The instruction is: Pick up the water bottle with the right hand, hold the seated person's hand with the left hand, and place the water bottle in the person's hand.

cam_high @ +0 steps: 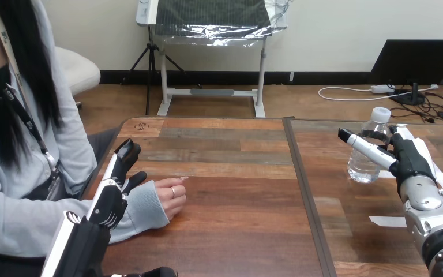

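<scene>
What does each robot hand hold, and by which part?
Left hand, open over the person's wrist, holds nothing. Right hand is against the upper body of the water bottle; a grip cannot be told.

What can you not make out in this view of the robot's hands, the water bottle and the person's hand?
Head view, left hand against the person's sleeve: contact hidden under the hand.
Head view, person's hand: underside hidden against the table.
Head view, water bottle: right side hidden behind the right hand.
</scene>
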